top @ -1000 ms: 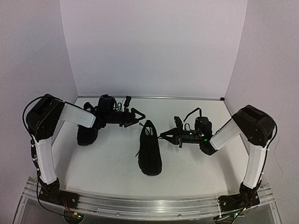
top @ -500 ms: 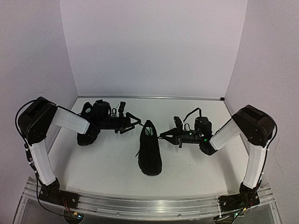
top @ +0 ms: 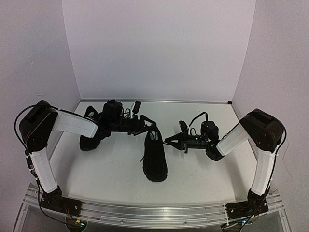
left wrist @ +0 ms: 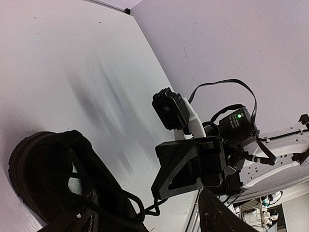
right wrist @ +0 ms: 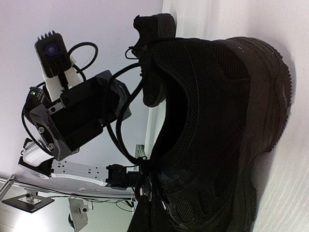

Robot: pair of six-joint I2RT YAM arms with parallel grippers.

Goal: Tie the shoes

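Right pincer (top: 169,140): shut tight. Its tips seem to pinch a thin black lace (right wrist: 144,170), just right of the middle shoe (top: 154,153).
Left pincer (top: 147,124): open wide, with nothing in it. It hangs at the far end of the middle shoe, close to the hole for the foot.
Lace: soft, thin and floppy. I think it will slip out if pulled fast. Best pinched firmly near its loose end.
Middle shoe: sits in the middle of the table (top: 111,169), toe toward the near edge, between the two pincers. It looks light, with soft mesh sides and a stiffer sole. A hard tug on the lace could drag it.
Other shoe (top: 89,139): far left, partly hidden behind the left arm, well apart from the middle shoe.
Knot: cannot tell if one is tied; black on black is hard to see.
Table: white and smooth, so the shoes may slide.
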